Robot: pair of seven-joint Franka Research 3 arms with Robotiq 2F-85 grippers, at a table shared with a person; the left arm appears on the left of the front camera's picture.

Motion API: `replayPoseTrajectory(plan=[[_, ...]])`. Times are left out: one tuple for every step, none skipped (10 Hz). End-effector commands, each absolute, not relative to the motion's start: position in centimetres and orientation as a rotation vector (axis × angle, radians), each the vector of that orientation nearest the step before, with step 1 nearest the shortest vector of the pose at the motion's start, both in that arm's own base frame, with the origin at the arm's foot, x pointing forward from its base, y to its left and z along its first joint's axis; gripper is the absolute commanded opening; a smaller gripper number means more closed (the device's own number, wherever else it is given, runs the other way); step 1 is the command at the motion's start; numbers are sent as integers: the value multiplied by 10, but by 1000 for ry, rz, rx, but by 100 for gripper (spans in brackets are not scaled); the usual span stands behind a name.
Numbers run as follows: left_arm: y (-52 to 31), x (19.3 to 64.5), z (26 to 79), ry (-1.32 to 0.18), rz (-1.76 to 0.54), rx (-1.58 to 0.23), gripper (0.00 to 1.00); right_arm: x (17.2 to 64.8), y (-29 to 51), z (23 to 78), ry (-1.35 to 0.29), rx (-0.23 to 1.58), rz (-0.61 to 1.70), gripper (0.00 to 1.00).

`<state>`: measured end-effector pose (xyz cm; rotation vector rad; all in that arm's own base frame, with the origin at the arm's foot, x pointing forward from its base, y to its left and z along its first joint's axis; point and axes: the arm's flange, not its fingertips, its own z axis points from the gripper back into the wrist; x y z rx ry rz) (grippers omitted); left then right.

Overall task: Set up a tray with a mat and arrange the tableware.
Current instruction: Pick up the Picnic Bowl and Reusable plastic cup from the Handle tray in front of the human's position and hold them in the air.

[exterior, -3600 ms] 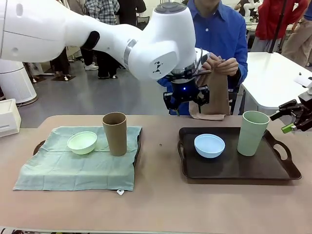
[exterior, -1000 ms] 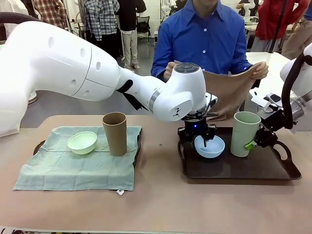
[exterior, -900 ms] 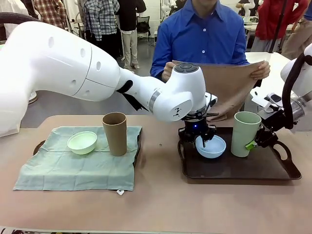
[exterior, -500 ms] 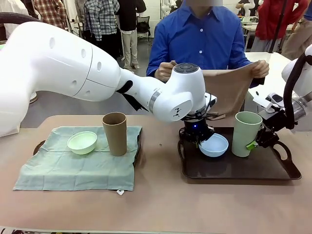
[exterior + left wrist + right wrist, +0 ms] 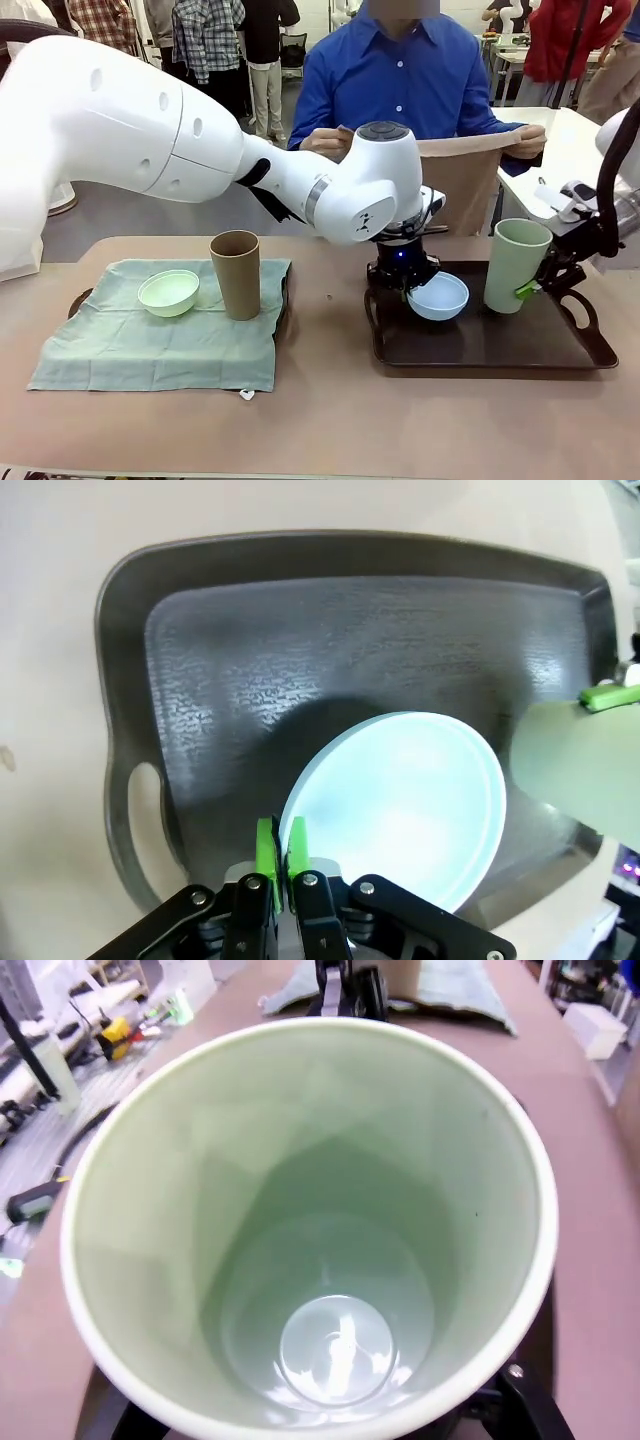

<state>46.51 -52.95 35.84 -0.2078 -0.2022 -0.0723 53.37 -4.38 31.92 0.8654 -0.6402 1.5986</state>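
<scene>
Nearest the robot's edge of the tan table (image 5: pixel 320 420), a pale green cloth mat (image 5: pixel 160 335) lies spread over a dark tray at the robot's left, its front edge draped onto the tabletop. On that mat sit a small round pale mint green bowl (image 5: pixel 168 292) and, just beside it, a tall brown handleless cup (image 5: pixel 236 274), upright. At the robot's right lies a dark brown rectangular plastic tray (image 5: pixel 500 350) with cut-out handles, bare of any mat. The left gripper (image 5: pixel 408 283) reaches across the middle to this tray's far-left part — its fingers are pinched narrow on the rim of a small round light blue bowl (image 5: pixel 438 296); in the left wrist view the green pads (image 5: pixel 268 848) clamp the bowl's edge (image 5: pixel 400 805), and the bowl hangs tilted, with its shadow on the textured tray floor (image 5: pixel 250 670) beneath. The right gripper (image 5: pixel 540 280) comes in from the tray's right side and grips a tall pale green handleless cup (image 5: pixel 516 264), a green pad pressed against its lower wall; the cup looks raised clear of the tray. The right wrist view looks straight down into that cup (image 5: pixel 310 1230) — glossy inside. Farther off, across the table, a person in a blue shirt (image 5: pixel 410 80) holds a brown cloth (image 5: pixel 465 185) stretched between both hands at chest height.
</scene>
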Motion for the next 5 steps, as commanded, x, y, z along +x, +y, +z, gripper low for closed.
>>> replayPoseTrajectory(plan=[[-528,447,390,-197,-73,-206,0,510,-54,352,-718,862,1628,0],[-531,442,411,-209,-75,-211,0,500,-58,371,-727,855,1636,0],[-535,435,434,-227,-78,-199,0,490,-62,390,-737,842,1636,0],[-537,425,459,-259,-74,-201,0,475,-65,412,-740,827,1645,0],[-541,417,483,-293,-88,-203,0,462,-65,431,-748,797,1662,0]])
